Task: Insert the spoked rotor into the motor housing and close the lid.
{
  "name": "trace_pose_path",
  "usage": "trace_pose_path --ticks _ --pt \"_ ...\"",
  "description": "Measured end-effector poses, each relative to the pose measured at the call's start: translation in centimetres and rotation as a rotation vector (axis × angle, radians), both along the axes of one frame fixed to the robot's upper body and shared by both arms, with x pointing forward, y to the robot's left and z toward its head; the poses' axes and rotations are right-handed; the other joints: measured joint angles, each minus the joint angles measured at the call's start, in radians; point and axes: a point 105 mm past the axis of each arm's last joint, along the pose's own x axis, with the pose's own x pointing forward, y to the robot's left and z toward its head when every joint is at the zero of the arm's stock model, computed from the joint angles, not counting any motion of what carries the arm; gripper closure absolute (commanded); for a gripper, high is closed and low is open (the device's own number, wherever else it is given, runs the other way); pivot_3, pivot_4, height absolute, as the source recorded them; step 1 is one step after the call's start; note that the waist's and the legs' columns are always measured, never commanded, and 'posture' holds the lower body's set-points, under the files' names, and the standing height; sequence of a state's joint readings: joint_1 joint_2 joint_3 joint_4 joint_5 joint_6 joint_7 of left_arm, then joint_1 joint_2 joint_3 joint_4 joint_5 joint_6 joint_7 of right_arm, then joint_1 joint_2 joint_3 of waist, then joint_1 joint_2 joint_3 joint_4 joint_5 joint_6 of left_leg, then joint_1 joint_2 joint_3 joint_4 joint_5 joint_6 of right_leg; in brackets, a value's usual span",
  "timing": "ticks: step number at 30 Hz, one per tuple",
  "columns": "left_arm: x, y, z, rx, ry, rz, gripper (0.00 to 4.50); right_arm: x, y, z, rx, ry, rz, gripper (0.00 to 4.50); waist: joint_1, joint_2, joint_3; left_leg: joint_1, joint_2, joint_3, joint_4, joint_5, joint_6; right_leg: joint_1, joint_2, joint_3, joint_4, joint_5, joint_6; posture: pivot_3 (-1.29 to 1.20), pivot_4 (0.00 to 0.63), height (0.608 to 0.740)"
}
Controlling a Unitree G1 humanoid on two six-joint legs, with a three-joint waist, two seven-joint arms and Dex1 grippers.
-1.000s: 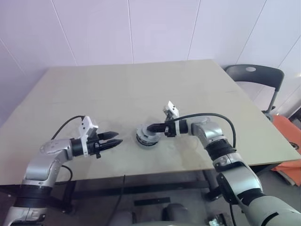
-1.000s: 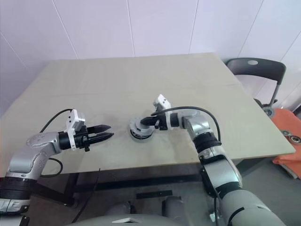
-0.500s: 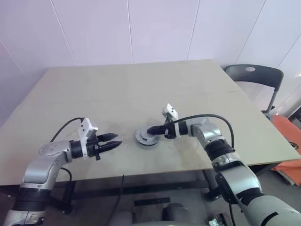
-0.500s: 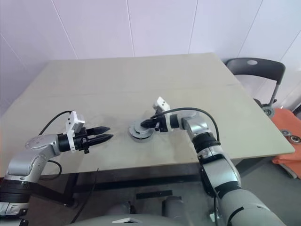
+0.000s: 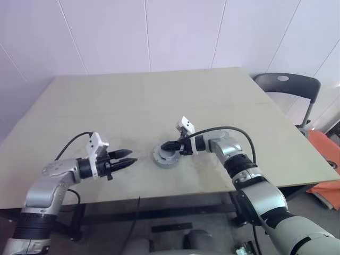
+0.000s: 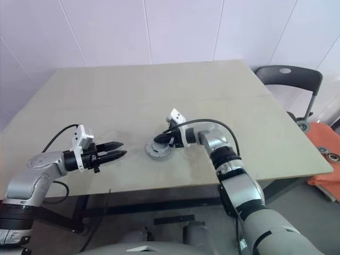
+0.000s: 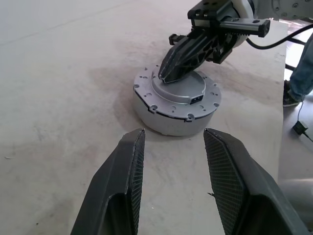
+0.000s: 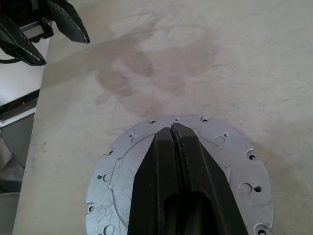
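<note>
Right arm reaches in across the table (image 5: 159, 101), forearm bent toward the left, and the right gripper (image 5: 167, 146) has its two black fingers pressed together, tips resting on the raised centre of the lid (image 7: 177, 89), which sits flat on top of the motor housing (image 7: 168, 122) near the table's front edge. Over on the left, the left gripper (image 5: 129, 156) hangs just above the tabletop, pointing at the housing from a short way off, fingers apart and holding nothing.
</note>
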State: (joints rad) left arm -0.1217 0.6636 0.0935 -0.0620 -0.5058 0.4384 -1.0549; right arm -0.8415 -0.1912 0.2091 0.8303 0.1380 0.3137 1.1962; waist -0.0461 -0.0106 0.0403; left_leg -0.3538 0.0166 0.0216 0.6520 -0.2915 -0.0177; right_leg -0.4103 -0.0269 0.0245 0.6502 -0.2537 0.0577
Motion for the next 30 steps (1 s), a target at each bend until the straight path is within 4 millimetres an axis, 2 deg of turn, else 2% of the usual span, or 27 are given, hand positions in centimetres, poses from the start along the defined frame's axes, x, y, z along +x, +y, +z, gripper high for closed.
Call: trace_pose_path --ticks 16,23,30 --pt "0.1 0.1 -0.1 0.003 0.005 0.015 2.43 0.3 0.4 -0.2 -0.117 -0.197 0.081 4.47 0.0 -0.001 -0.001 0.002 0.0 0.0 0.0 0.0 0.0 0.002 0.0 0.0 0.0 0.0 0.0 0.0 0.0 0.74" --pt "0.1 0.1 -0.1 0.003 0.005 0.017 2.43 0.8 0.3 -0.7 -0.176 -0.304 0.081 4.47 0.0 -0.002 -0.002 0.017 0.0 0.0 -0.001 0.0 0.0 0.017 0.0 0.0 -0.001 -0.003 -0.004 0.0 0.0 0.74" --pt "0.0 0.2 -0.2 0.003 0.009 0.018 2.43 1.0 0.1 -1.1 -0.187 -0.309 0.07 4.47 0.0 -0.006 -0.005 0.019 0.0 0.0 0.0 0.0 0.0 0.019 -0.001 0.001 -0.001 -0.003 -0.004 0.0 0.0 0.74"
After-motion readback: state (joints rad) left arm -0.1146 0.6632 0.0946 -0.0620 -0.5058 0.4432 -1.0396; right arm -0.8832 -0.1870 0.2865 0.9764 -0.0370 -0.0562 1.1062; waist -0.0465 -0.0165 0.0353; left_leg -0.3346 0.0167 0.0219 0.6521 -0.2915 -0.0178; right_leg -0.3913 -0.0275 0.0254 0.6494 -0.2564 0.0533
